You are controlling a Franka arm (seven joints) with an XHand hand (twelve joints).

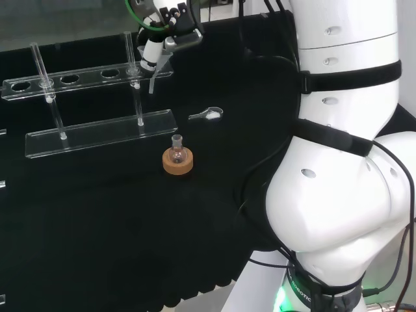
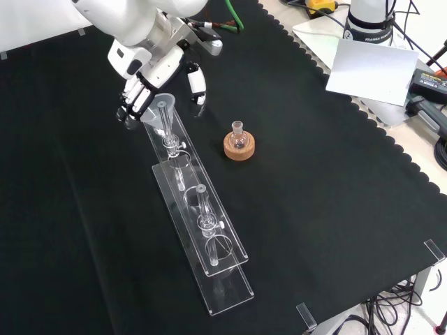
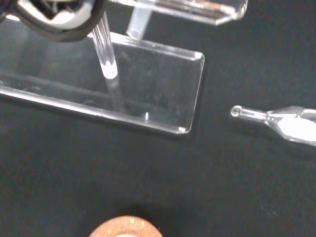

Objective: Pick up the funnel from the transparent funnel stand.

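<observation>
The clear funnel (image 1: pixel 158 67) is at the right end of the transparent stand's upper shelf (image 1: pixel 78 78) in the head view, with its stem slanting down below the shelf. My hand (image 1: pixel 164 26) is right above it, fingers open around the funnel. In the front view the funnel (image 2: pixel 159 112) is at the stand's far end. The fingers (image 2: pixel 136 94) lie on its left and the thumb (image 2: pixel 198 84) is spread out to its right. The wrist view looks down on the stand's base plate (image 3: pixel 153 94) and one post (image 3: pixel 106 61).
A small flask sits in a cork ring (image 1: pixel 177 162) (image 2: pixel 239 145) just in front of the stand. A small clear glass scoop (image 1: pixel 208 115) (image 3: pixel 281 122) lies on the cloth to its right. The arm's white links (image 1: pixel 344 162) take up the right of the head view.
</observation>
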